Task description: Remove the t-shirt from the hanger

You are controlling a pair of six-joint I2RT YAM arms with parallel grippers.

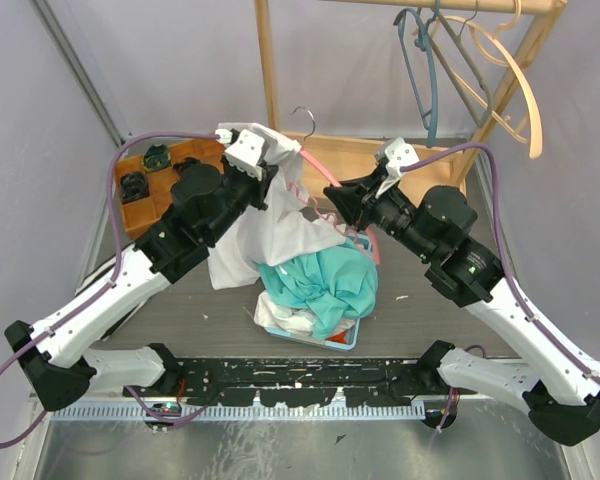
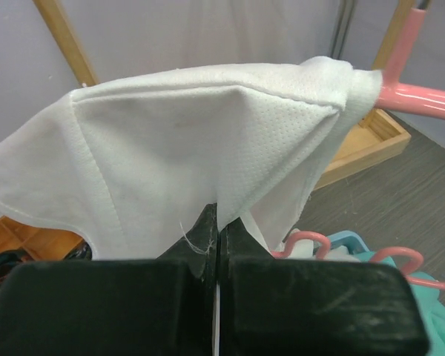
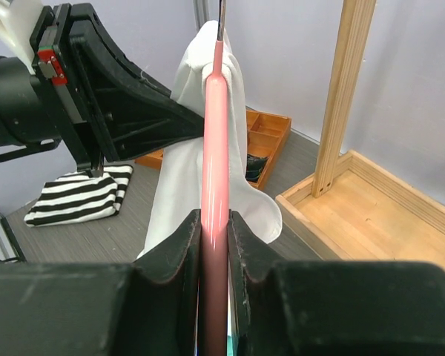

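Note:
A white t-shirt [image 1: 270,225] hangs from a pink hanger [image 1: 325,175] held in the air over the middle of the table. My left gripper [image 1: 265,170] is shut on a fold of the t-shirt near the hanger's left end. In the left wrist view the cloth [image 2: 185,141] drapes over the closed left gripper [image 2: 219,215], and the pink hanger arm [image 2: 423,100] pokes out at the right. My right gripper [image 1: 345,195] is shut on the hanger's right arm. In the right wrist view the pink bar [image 3: 216,133] runs straight between the right gripper [image 3: 215,219], with the t-shirt [image 3: 241,185] behind it.
A blue basket [image 1: 345,345] piled with teal and white clothes [image 1: 320,285] sits below the hanger. An orange wooden tray [image 1: 150,185] lies at the back left. A wooden rack [image 1: 270,60] carries spare hangers [image 1: 430,70]. A striped cloth [image 3: 78,196] lies on the table.

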